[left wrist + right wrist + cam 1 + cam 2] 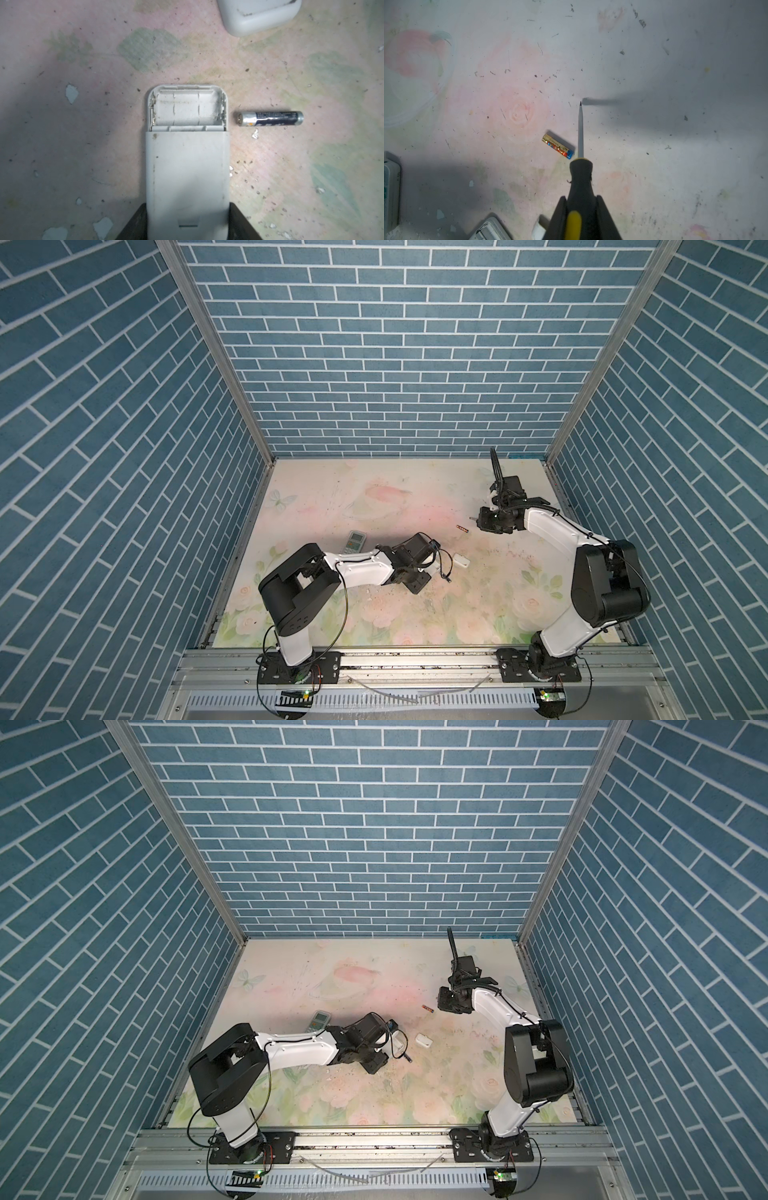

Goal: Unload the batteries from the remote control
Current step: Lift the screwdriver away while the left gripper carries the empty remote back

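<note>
My left gripper [188, 209] is shut on the grey-white remote control [187, 166], one black finger on each long side. The remote lies back side up. Its battery compartment [187, 109] is uncovered and holds no cells. A black battery [270, 118] lies on the mat beside that end. A copper-brown battery [558, 146] [586, 528] [427, 1009] lies further back. Just right of it is my right gripper [581, 199] [478, 520], shut on a black-and-yellow screwdriver [580, 176] whose tip hovers over the mat past that battery.
A white cover plate [461, 561] [424, 1040] [259, 14] lies right of the held remote. A second remote with a display [354, 542] [319, 1021] lies face up behind the left arm. The floral mat [415, 614] is walled on three sides.
</note>
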Controlling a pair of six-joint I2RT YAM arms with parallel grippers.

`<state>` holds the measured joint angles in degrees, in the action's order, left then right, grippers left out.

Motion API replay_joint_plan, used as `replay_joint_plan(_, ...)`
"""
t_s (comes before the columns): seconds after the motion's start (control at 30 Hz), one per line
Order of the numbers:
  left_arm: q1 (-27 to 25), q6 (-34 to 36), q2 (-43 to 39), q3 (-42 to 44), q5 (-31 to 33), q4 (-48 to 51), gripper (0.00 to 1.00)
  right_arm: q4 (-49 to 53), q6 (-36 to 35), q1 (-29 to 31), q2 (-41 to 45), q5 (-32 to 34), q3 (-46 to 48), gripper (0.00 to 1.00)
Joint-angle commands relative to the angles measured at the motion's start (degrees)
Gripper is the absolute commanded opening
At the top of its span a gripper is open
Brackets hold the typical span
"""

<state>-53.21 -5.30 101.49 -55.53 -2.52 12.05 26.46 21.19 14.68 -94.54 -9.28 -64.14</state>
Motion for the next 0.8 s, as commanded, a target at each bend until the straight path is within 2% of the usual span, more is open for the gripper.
replay_joint_plan(0.0,2.38,-1.85,2.22,0.86,4.02,1.86,0.19,-2.46,1.22,0.0,0.96,-1.36,2.5,0.0)
replay_joint_plan(0.43,6.9,-2.85,6.01,-4.62,3.58,3.39,0.2,-4.3,3.37,0.09,5.69,-3.39,8.98,0.0)
replay_joint_plan(0.77,12.35,-3.78,14.84,-17.16,2.37,6.76,0.21,-6.78,5.52,0.09,9.13,-0.8,12.01,0.0)
